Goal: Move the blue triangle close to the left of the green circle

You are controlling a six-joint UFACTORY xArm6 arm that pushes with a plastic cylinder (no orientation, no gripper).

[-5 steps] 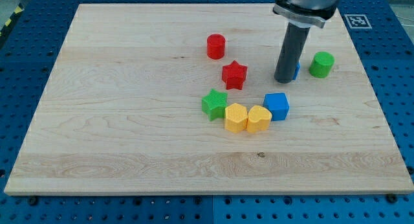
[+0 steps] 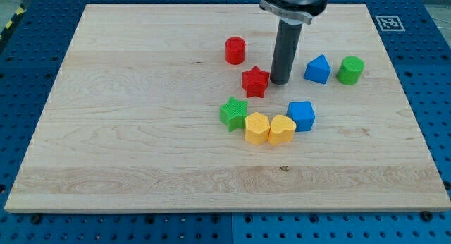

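Note:
The blue triangle [image 2: 318,69] lies on the wooden board [image 2: 141,131] just left of the green circle [image 2: 350,70], with a small gap between them. My tip [image 2: 280,82] rests on the board to the left of the blue triangle, apart from it, and right beside the red star [image 2: 255,82].
A red cylinder [image 2: 235,51] stands above and left of the red star. A green star [image 2: 233,113], a yellow hexagon [image 2: 257,127], a yellow heart [image 2: 282,129] and a blue cube [image 2: 301,116] form a row below my tip.
My tip has moved left, away from the blue triangle, which it hid before. The triangle now shows fully next to the green circle.

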